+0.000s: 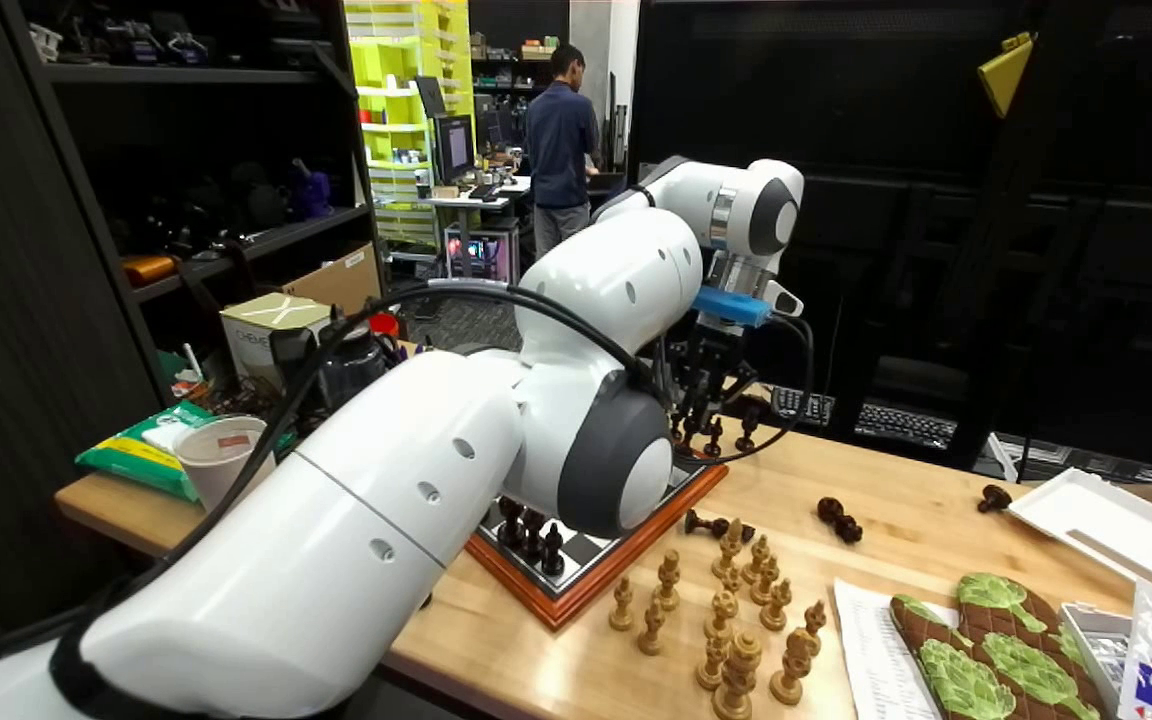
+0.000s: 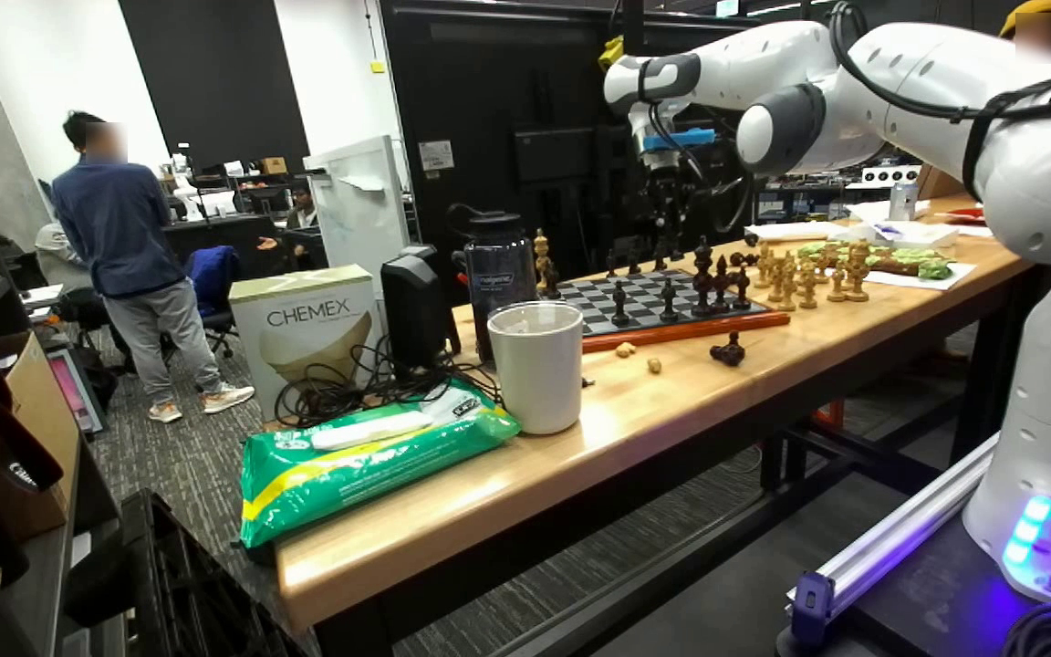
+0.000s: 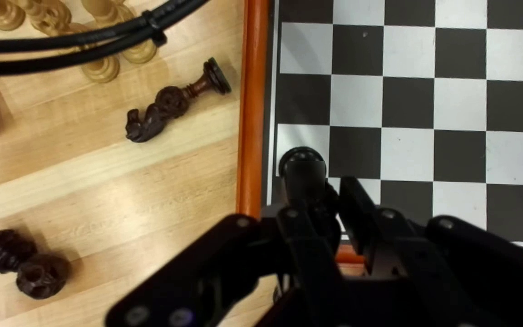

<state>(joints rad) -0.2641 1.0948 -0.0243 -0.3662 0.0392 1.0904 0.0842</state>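
Note:
My gripper (image 3: 325,190) is at a corner of a black-and-white chessboard with a red-brown rim (image 3: 253,109). Its fingers are close together on a dark chess piece (image 3: 301,154), whose round base shows beyond the left finger. The rest of the piece is largely hidden, and whether it touches the board is unclear. The gripper also shows in both exterior views (image 1: 701,405) (image 2: 669,237). Dark pieces (image 1: 553,550) stand on the board's near side, with others by the gripper (image 1: 714,437). A dark knight (image 3: 170,102) lies beside the board.
Several light wooden pieces (image 1: 726,610) stand beside the board. Several dark pieces (image 3: 43,274) are on the table. A leaf-patterned mitt (image 1: 996,640) and white tray (image 1: 1116,530) are at one end; a white cup (image 2: 535,365), dark bottle (image 2: 498,265) and green wipes pack (image 2: 370,465) at the other.

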